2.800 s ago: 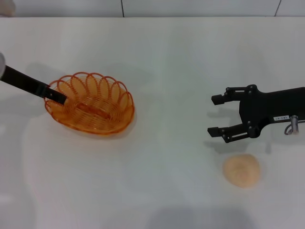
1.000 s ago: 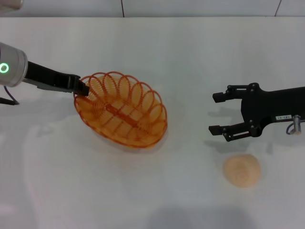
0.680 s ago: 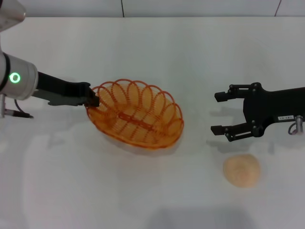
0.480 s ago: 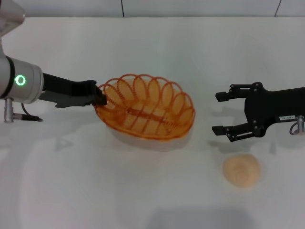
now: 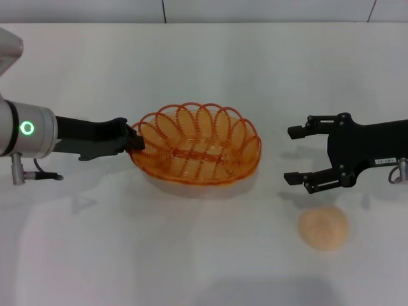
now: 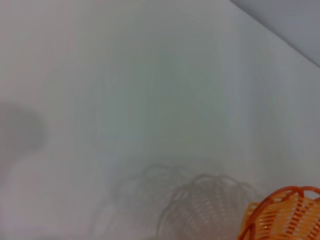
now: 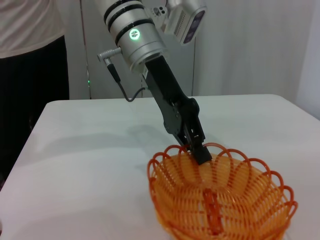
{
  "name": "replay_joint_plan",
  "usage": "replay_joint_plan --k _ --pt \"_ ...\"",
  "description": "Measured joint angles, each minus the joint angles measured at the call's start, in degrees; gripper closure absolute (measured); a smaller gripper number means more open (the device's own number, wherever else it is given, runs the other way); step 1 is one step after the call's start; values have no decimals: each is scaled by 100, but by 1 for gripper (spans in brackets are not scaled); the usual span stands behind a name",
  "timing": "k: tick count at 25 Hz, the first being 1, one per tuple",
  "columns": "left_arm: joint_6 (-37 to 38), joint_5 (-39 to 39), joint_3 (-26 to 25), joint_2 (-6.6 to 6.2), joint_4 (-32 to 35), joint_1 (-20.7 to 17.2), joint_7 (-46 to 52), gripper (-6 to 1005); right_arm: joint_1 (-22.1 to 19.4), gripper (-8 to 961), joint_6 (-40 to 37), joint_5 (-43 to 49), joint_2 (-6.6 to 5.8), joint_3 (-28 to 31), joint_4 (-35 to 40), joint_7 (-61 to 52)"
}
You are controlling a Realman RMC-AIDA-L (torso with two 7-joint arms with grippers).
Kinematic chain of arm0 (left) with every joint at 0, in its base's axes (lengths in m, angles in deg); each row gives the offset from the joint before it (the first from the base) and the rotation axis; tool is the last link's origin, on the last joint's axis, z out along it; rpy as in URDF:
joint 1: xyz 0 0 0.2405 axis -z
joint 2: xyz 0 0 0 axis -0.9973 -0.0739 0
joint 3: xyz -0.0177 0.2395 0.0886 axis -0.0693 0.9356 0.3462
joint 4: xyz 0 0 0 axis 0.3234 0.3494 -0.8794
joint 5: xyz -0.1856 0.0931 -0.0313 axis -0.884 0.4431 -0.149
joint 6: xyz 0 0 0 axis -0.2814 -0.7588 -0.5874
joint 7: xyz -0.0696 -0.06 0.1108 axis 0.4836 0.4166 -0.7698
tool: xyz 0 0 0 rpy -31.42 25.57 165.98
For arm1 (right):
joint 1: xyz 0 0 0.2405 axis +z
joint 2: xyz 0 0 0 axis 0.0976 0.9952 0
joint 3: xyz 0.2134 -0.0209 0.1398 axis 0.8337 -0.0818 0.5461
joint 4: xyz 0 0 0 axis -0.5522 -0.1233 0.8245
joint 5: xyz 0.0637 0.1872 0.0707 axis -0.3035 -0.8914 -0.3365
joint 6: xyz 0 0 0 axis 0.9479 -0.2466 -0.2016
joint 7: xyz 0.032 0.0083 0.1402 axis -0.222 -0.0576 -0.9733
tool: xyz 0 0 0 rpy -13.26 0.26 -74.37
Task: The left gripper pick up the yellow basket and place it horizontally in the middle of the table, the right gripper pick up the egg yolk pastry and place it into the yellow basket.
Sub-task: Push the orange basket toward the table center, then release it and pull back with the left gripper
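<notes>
The yellow basket [image 5: 197, 153] lies lengthwise across the middle of the table [image 5: 204, 57]. My left gripper [image 5: 135, 141] is shut on the basket's left rim; its arm with the green light reaches in from the left. The basket also shows in the right wrist view [image 7: 220, 200] with the left gripper [image 7: 201, 152] clamped on its far rim, and its edge shows in the left wrist view [image 6: 282, 217]. My right gripper [image 5: 294, 155] is open and empty, right of the basket. The egg yolk pastry [image 5: 324, 227] lies on the table just in front of the right gripper.
A person in dark trousers [image 7: 30, 90] stands behind the table's far end in the right wrist view. The table's back edge meets a grey wall [image 5: 255, 9].
My left gripper has carried the basket from the table's left side to the middle and turned it level and horizontal. The right gripper and the pastry have stayed put.
</notes>
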Motion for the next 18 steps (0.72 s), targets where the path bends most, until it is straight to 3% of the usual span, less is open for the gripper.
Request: replay_joint_plan --k 12,18 --pt "-46 -14 6 -22 -195 22 -5 912 0 112 31 -56 10 -7 -1 14" --pt "-61 -98 -25 -58 -218 48 -18 853 -3 112 37 -56 12 -5 -1 17"
